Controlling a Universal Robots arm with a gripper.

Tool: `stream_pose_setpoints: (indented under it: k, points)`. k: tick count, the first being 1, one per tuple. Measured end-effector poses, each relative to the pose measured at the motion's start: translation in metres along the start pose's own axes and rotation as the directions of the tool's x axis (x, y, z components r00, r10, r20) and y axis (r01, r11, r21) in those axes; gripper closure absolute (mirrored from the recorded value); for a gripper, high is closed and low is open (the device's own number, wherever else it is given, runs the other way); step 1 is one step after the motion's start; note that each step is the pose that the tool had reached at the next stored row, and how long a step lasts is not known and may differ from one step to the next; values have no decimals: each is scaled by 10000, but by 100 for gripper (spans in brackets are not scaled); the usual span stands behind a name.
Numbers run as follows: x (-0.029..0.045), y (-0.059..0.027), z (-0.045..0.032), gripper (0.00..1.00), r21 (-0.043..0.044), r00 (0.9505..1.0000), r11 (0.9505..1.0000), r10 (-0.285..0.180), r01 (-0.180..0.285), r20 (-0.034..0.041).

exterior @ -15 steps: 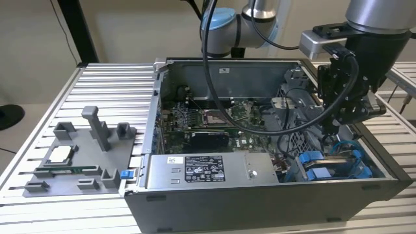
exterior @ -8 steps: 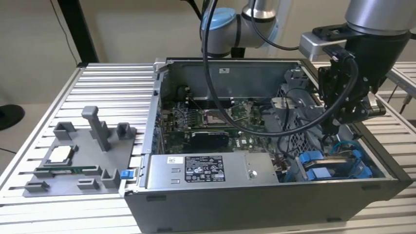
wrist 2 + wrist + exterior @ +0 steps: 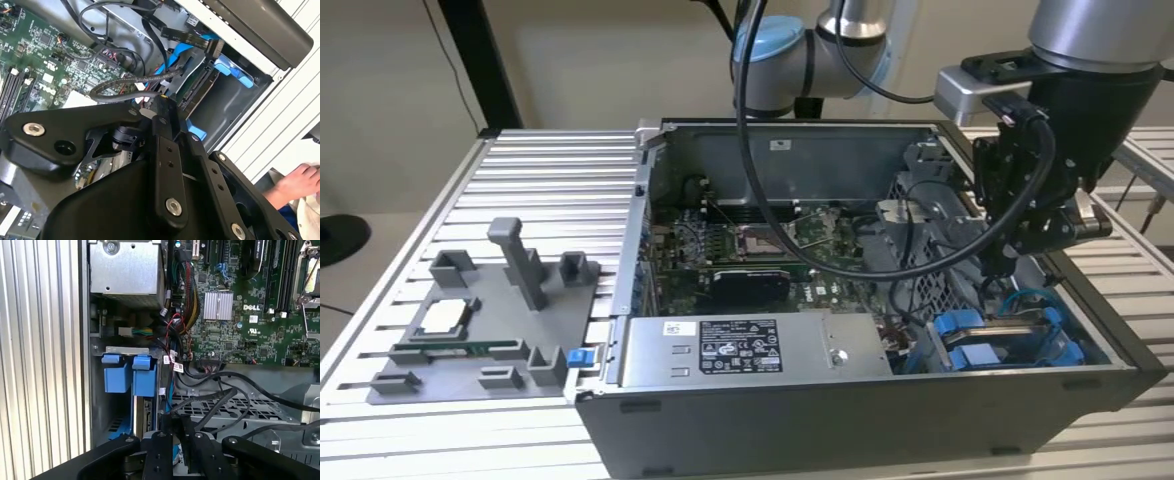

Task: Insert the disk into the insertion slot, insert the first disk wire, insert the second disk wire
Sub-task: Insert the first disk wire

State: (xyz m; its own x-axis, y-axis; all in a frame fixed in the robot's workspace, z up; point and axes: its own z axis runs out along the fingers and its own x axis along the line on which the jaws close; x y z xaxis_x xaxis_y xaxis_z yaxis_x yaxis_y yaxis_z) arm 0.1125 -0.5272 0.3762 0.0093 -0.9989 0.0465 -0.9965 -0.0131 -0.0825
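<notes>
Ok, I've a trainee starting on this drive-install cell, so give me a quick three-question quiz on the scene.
1. True or false: the disk lies out on the table, beside the computer case.
2. In the exterior view, the gripper hangs over: A) the grey tray of parts; B) the case's end at that view's right, by the blue carriers; C) the power-supply box.
3. What shows beyond the case's wall in the second wrist view?
Key: 1 false, it stands in the insertion slot; 2 B; 3 a person's hand.
</notes>
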Motion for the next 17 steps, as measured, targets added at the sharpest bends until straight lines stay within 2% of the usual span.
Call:
stream_pose_setpoints:
  k: [7,17]
  points:
    - [27,-7,7,100,0,10000,10000,-1,1,1]
    - [197,-47,27,100,-19,10000,10000,-1,1,0]
